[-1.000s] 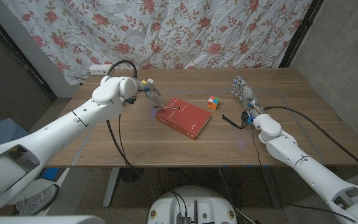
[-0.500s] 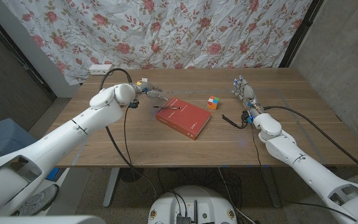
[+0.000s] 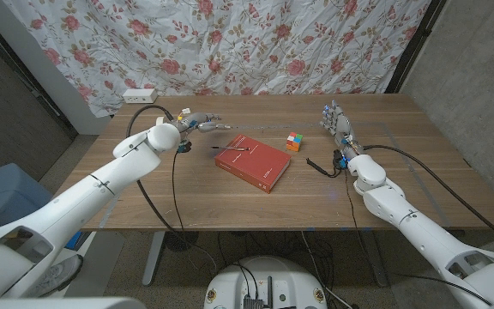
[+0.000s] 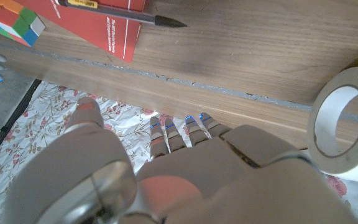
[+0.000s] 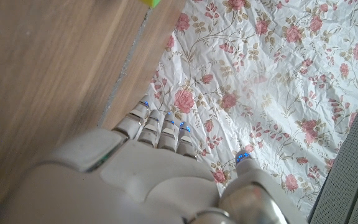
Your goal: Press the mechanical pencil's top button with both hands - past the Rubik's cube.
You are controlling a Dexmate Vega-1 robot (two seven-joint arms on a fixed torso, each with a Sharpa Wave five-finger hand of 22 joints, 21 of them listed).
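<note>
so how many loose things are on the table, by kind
book: 1, red book
mechanical pencil: 1, mechanical pencil lying on the book
Rubik's cube: 1, Rubik's cube beside the book
tape roll: 1, tape roll near the left hand
power strip: 1, power strip at the far corner
total: 5

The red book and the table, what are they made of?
The red book looks like paper inside a smooth, matte red cover, probably card; its cover shows white print in the left wrist view. The table looks like wood, or a wood-look top: brown with long grain lines.
</note>
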